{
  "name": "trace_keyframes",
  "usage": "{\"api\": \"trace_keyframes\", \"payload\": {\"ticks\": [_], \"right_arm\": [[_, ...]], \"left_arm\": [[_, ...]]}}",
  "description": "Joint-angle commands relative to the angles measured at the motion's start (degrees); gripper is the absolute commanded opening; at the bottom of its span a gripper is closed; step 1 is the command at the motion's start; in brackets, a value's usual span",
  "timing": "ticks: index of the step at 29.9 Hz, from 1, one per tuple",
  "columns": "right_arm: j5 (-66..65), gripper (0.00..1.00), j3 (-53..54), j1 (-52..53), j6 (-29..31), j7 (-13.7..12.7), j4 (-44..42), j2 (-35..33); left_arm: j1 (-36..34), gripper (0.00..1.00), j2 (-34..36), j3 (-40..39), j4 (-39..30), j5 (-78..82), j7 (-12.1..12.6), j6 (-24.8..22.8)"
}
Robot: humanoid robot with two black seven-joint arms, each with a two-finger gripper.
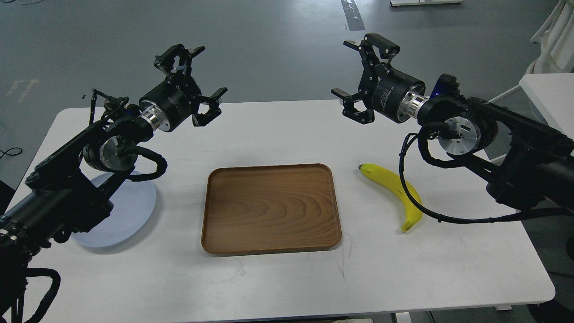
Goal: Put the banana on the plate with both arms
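Both jaws gape wide, holding nothing.

Left arm (67, 179) enters from lower left, rises toward upper left of frame; left gripper (199, 74) raised, fingers spread wide, holding nothing. Right arm (506, 143) enters from right edge; right gripper (352, 69) raised in upper right-centre, fingers spread wide, holding nothing. Grippers face each other, well apart.

The left arm (80, 179) overhangs the plate (125, 215); the banana (394, 188) lies open, a cable (410, 193) crossing it.
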Motion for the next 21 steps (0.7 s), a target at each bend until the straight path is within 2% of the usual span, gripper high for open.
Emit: {"api": "trace_keyframes", "payload": {"ticks": [1, 3, 21], "right_arm": [[1.8, 1.0, 0.3, -0.4, 0.0, -0.8, 0.1, -0.1], [1.8, 1.0, 0.3, -0.4, 0.0, -0.8, 0.5, -0.6], [1.1, 1.0, 0.3, 2.0, -0.3, -0.7, 0.3, -1.4]], "left_arm": [[0.1, 0.98, 0.0, 0.0, -0.4, 0.0, -0.6, -0.7], [0.6, 0.98, 0.0, 0.0, -0.4, 0.1, -1.2, -1.1], [0.6, 0.98, -0.1, 0.0, -0.3, 0.0, -1.3, -1.1]]}}
